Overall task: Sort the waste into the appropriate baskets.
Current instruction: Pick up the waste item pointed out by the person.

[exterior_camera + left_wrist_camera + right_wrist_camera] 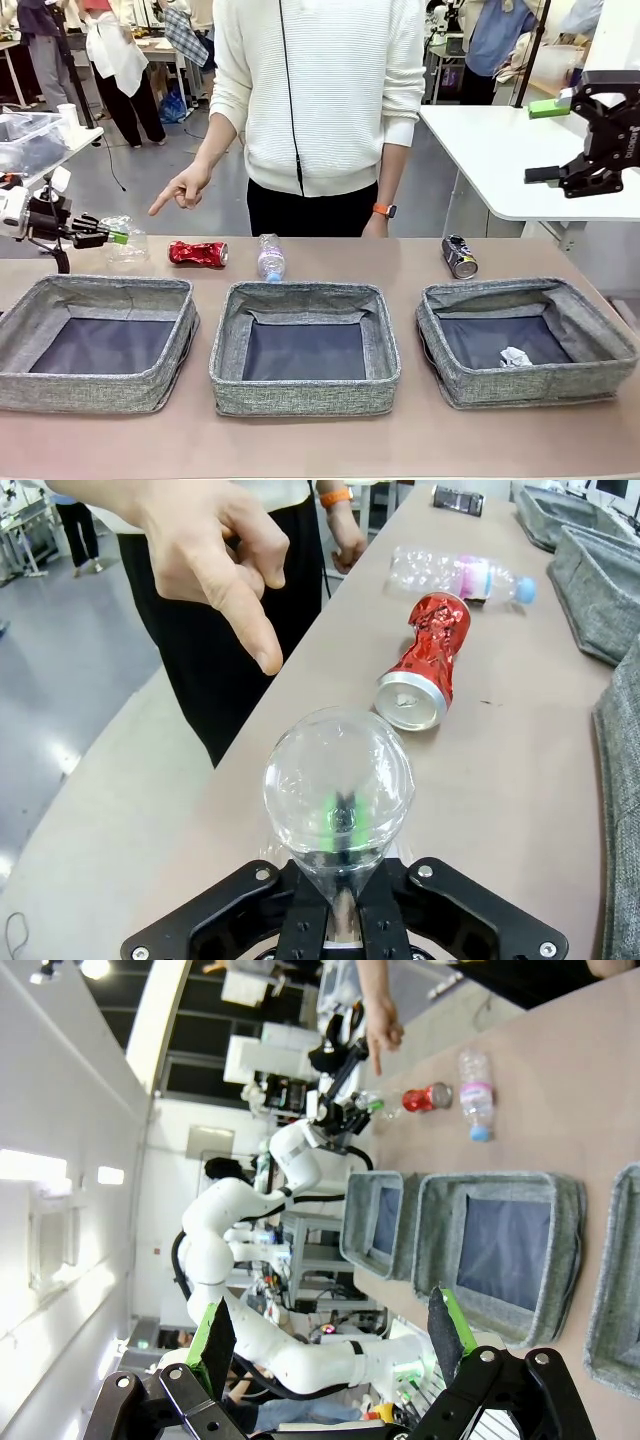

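**A:** What is the waste like?

**B:** The clear plastic cup (338,798) is thin, glossy and rounded. The crushed red can (198,253) is dented metal lying on its side, at three o'clock from the cup. The clear plastic bottle with pink label (270,258) is ribbed and lies at three o'clock from that can. The dark blue-black can (460,257) lies farther along at three o'clock. A crumpled white paper ball (514,356) sits on the dark bottom of the right basket (530,388).

**A:** And the baskets?

**B:** They are square and low, with soft grey woven walls. The left basket (90,392) and middle basket (300,396) show flat dark bottoms.

**A:** What about the surface and the room?

**B:** The table (320,445) is smooth and tan. Behind it are a grey floor and white tables.

**A:** How are the arms placed?

**B:** The left gripper (108,238) reaches in level from nine o'clock, its fingers clamped together on the cup's wall. I can't tell whether the cup touches the table. The right gripper (548,140) hangs high at two o'clock with its fingers wide apart and nothing between them. The person's hand (185,187) points an index finger down toward the cup.
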Action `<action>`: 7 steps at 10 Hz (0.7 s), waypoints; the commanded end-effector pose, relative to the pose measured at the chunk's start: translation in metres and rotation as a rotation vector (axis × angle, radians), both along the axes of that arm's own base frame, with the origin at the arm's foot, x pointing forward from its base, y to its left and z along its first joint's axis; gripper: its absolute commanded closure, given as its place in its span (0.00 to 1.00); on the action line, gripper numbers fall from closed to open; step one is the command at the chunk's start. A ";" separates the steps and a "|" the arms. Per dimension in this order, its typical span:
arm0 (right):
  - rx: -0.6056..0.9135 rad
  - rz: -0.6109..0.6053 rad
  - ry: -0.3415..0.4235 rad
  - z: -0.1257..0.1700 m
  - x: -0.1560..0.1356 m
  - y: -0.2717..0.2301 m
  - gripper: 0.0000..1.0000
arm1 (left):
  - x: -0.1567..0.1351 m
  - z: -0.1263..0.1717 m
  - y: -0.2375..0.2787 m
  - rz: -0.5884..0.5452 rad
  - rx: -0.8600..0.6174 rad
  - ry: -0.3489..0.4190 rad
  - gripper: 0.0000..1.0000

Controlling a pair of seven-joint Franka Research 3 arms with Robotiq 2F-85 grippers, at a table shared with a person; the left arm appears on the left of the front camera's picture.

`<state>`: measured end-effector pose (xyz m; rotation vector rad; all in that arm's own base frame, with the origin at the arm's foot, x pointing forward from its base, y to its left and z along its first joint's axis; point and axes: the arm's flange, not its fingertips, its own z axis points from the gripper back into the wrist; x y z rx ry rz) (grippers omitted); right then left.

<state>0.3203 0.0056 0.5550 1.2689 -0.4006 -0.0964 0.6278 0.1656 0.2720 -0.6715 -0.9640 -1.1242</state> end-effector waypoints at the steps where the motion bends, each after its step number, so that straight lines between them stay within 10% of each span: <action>1: 0.001 -0.003 0.021 0.005 0.000 0.001 0.00 | -0.005 0.011 0.003 0.009 -0.010 -0.003 1.00; 4: 0.001 -0.003 0.021 0.005 0.000 0.001 0.00 | -0.025 0.057 0.023 0.061 0.027 0.020 1.00; 7: 0.001 -0.003 0.021 0.005 0.000 0.001 0.00 | -0.078 0.181 0.039 0.182 0.158 0.411 1.00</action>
